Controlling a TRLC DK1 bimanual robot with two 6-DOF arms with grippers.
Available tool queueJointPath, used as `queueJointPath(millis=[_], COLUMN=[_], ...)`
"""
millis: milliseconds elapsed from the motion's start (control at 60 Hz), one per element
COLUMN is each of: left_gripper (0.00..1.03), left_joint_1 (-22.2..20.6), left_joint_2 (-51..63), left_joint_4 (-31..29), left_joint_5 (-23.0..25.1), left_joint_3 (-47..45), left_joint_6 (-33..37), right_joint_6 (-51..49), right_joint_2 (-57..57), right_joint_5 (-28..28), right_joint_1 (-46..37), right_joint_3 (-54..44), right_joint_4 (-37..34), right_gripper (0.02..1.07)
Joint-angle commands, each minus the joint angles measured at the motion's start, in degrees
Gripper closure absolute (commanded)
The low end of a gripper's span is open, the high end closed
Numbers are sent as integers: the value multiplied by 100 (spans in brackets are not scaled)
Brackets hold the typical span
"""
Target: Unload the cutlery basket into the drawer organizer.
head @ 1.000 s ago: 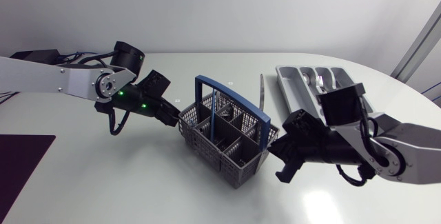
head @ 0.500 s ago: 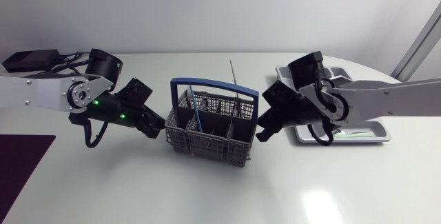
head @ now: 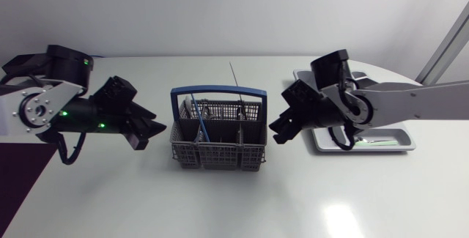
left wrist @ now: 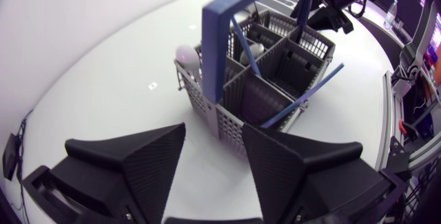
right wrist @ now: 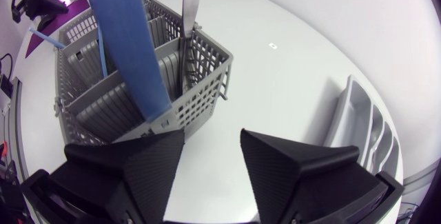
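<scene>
White table (head: 293, 201) bears one grey plastic cutlery basket with a blue handle (head: 217, 141) at centre and one grey drawer organizer tray (head: 401, 132) at far right. Two black grippers flank the basket: the left gripper (head: 154, 132) and the right gripper (head: 275, 133), both with fingers apart and empty, near the basket without touching it.

— Where is the basket (head: 217, 137) sitting?
— It is standing mid-table (head: 220, 201), between the two arms. The left gripper (head: 154, 132) is hanging just beside its left end, and the right gripper (head: 275, 132) just beside its right end.
— And the organizer (head: 381, 135)?
— It is lying at the right, partly under the right arm. A knife (head: 235, 80) is standing in a rear compartment of the basket.
</scene>
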Motion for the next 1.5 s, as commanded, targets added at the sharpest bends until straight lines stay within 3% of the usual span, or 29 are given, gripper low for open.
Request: queueJointPath(millis=[0, 117, 267, 433, 583, 833, 1067, 1150, 1483], left_gripper=[26, 23, 23, 23, 23, 24, 43, 44, 66], left_joint_1=[46, -209, -1071, -1888, -2301, -2512, -2468, -2459, -2459], left_joint_2=[-462, -1104, -1526, -1394, -981, -550, -427, -410, -375], left_joint_4=[44, 96, 79, 316, 870, 1415, 1626, 1678, 1837], left_joint_5=[-78, -105, -395, -825, -1335, -1678, -1678, -1678, -1678], left_joint_3=[-203, -414, -660, -730, -766, -871, -889, -906, -994], left_joint_6=[205, 249, 292, 310, 336, 407, 416, 416, 424], right_joint_6=[-166, -210, -219, -105, 18, 141, 273, 291, 308], right_joint_2=[-439, -949, -1537, -1977, -2144, -2162, -2065, -2021, -1986], right_joint_5=[17, 25, 25, 25, 96, 210, 351, 368, 438], right_joint_1=[-120, -164, -85, 258, 565, 838, 1154, 1242, 1356], right_joint_3=[-348, -586, -779, -902, -946, -972, -937, -929, -902], right_joint_4=[28, -166, -473, -746, -825, -816, -746, -737, -728], right_gripper=[17, 17, 17, 17, 17, 17, 17, 17, 17])
